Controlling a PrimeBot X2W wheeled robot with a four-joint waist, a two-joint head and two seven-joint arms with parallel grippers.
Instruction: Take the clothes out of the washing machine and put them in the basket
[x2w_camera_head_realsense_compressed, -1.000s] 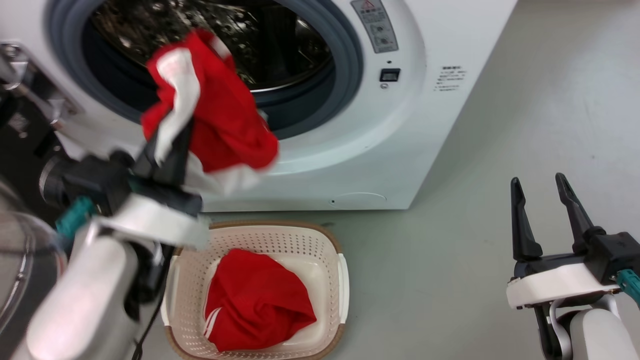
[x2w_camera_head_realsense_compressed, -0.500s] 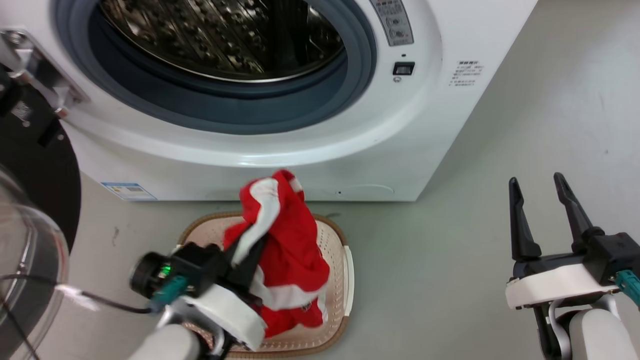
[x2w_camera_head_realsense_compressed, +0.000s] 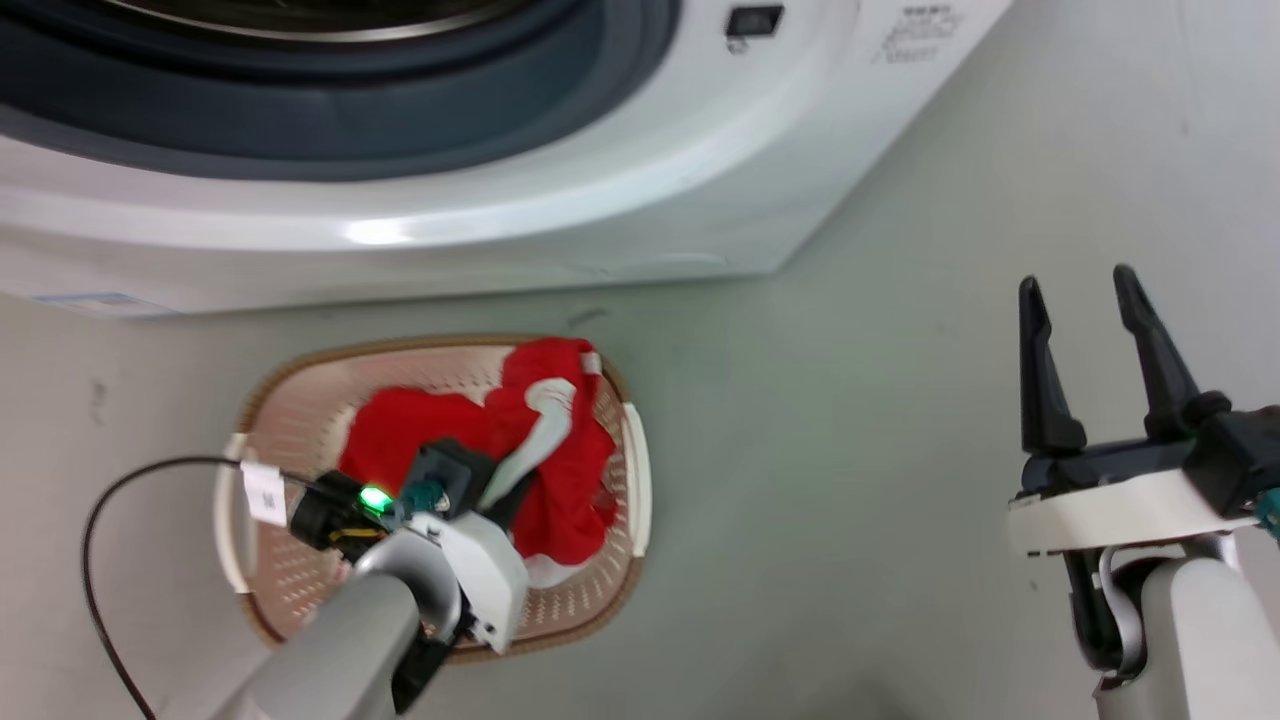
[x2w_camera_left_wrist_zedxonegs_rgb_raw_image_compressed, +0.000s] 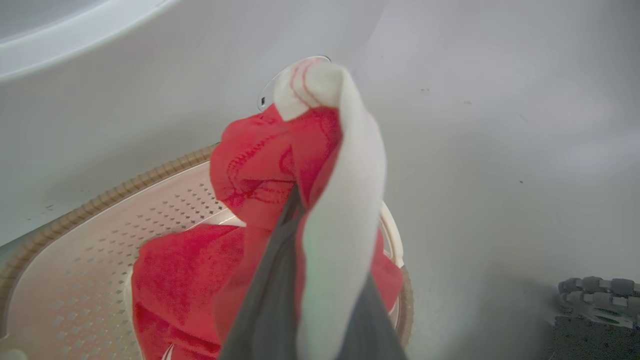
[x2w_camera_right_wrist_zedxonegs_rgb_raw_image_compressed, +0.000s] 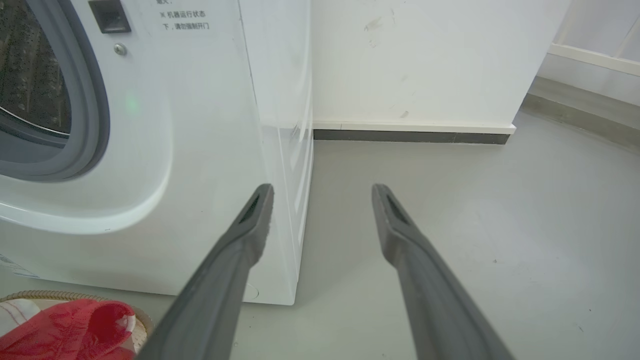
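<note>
At 7 o'clock in the head view, left end effector sits down in the basket, fingers pressed together, pinching the trimmed garment at its white band. Left wrist view agrees: fabric is bunched round the dark fingers, top fold standing above the rim. Plain red garment lies in the basket at 9 o'clock of the trimmed one, touching it. Trimmed garment's far fold reaches the rim at 1 o'clock; most of the brown rim is exposed. At 4 o'clock, right end effector hovers over bare floor, fingers spread, well apart from the basket. Open floor between the two. Basket's far edge is near the washing machine base at 12 o'clock, with a narrow floor strip between. Right wrist view: washer's front corner at 10 o'clock of its fingers, open floor ahead to the wall.
</note>
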